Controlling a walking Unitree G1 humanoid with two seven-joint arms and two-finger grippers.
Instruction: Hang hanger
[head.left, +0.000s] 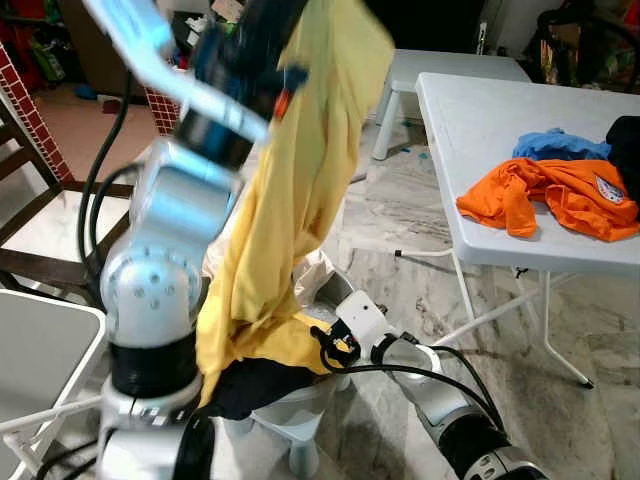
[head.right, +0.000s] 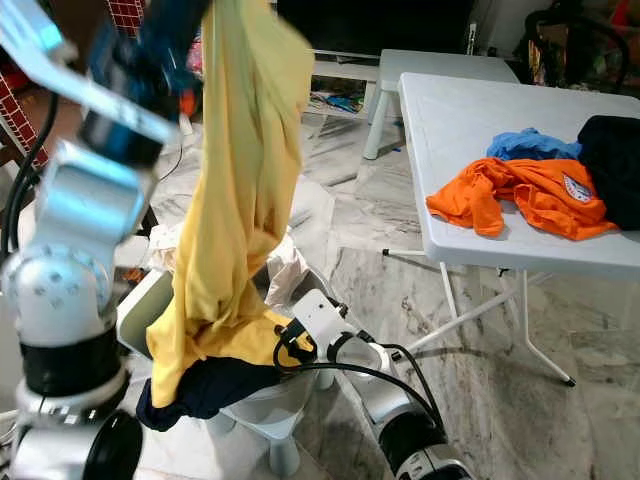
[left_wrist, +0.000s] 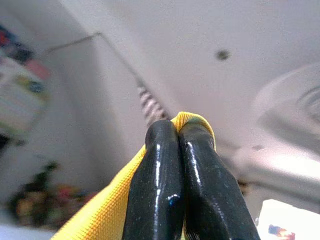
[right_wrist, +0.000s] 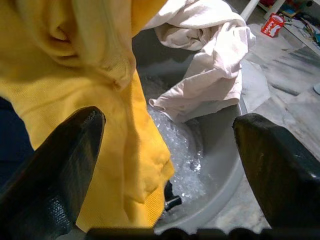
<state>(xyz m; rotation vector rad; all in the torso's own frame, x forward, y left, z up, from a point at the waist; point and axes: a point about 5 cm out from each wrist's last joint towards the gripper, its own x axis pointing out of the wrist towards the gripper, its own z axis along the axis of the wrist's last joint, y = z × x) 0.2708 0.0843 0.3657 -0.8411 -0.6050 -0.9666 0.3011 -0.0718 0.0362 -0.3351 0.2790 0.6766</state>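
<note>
Both eye views look forward and down from head height, and share the hanging yellow shirt (head.left: 290, 190), the white desk (head.right: 470, 130) with an orange garment (head.right: 520, 195) on it, and the marble floor (head.left: 420, 220). The right eye sits slightly aside, so everything falls further left in its picture. The left wrist view looks up along its pressed-together fingers (left_wrist: 165, 185) toward the ceiling (left_wrist: 200, 40), very close to yellow cloth. The right wrist view looks down between its spread fingers (right_wrist: 55, 165) into a grey tub (right_wrist: 220, 195), close to the shirt's lower end.
</note>
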